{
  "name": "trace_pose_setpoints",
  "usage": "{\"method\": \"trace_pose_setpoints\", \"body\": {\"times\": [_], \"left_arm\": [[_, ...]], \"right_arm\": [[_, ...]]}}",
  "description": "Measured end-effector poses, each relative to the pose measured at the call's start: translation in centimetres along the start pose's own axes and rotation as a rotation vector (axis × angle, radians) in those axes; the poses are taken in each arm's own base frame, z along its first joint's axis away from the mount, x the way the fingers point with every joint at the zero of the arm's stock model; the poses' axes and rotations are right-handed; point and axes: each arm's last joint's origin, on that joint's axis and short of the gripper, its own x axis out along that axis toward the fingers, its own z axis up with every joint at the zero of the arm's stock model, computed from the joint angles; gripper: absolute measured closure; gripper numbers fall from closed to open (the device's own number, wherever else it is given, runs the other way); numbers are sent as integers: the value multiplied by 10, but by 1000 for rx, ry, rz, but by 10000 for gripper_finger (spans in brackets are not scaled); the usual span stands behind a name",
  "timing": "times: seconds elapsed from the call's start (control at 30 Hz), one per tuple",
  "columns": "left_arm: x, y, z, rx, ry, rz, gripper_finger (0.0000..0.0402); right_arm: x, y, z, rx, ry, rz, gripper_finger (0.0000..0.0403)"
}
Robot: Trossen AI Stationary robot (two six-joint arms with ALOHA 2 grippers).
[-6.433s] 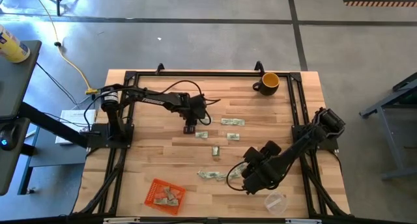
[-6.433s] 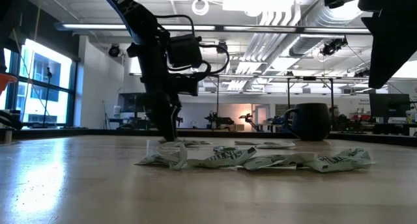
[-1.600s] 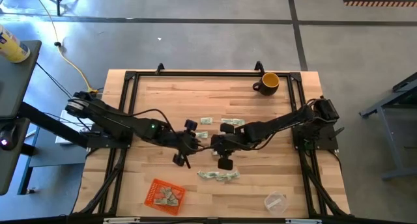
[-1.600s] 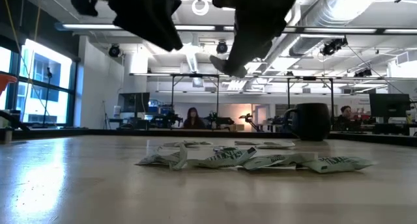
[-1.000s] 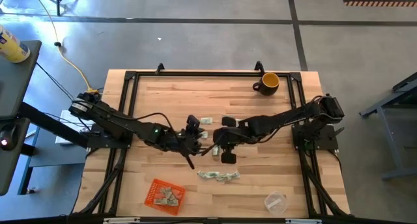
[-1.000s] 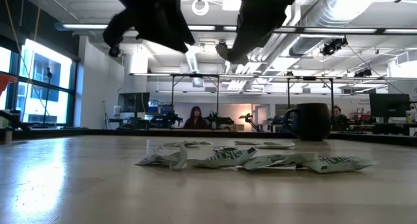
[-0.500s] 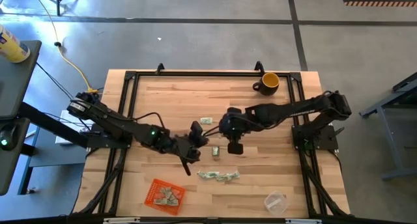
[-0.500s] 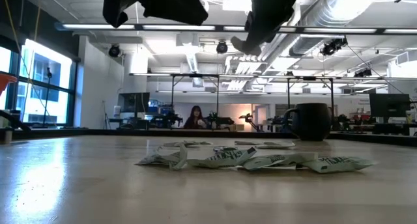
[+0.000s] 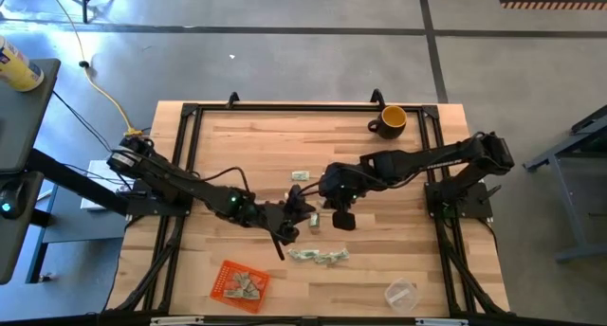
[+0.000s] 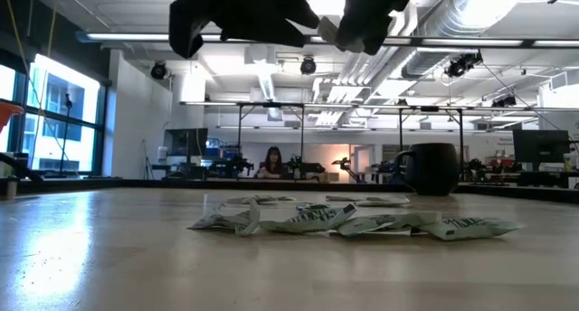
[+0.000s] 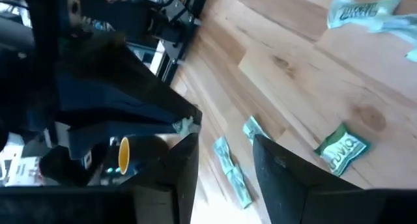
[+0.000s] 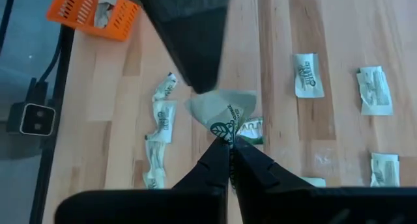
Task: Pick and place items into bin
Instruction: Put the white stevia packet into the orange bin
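Right gripper (image 12: 229, 142) clenching on one item (image 12: 225, 108), hanging above table (image 9: 379, 155) centre. Left gripper (image 11: 225, 152) hovering just beside, jaws parted, gripping nothing. Row of items (image 9: 318, 256) lying beneath on wood; more (image 12: 306, 74) scattered nearby. Bin (image 9: 239, 284) sitting at near left edge, holding items. Mug (image 9: 391, 120) standing at far right. Person (image 10: 273, 163) sitting in room behind.

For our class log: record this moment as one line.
right gripper: shut on packet, raised | left gripper: open, beside it | bin: some packets in
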Motion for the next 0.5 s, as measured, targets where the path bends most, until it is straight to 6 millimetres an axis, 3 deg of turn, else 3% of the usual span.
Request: {"method": "trace_pose_setpoints", "body": {"times": [0.23, 0.5], "left_arm": [[5, 10, -5, -39, 25, 74, 234], [7, 10, -6, -40, -34, 30, 253]], "right_arm": [[0, 7, -2, 0, 8, 19, 395], [0, 6, -1, 1, -4, 6, 392]]}}
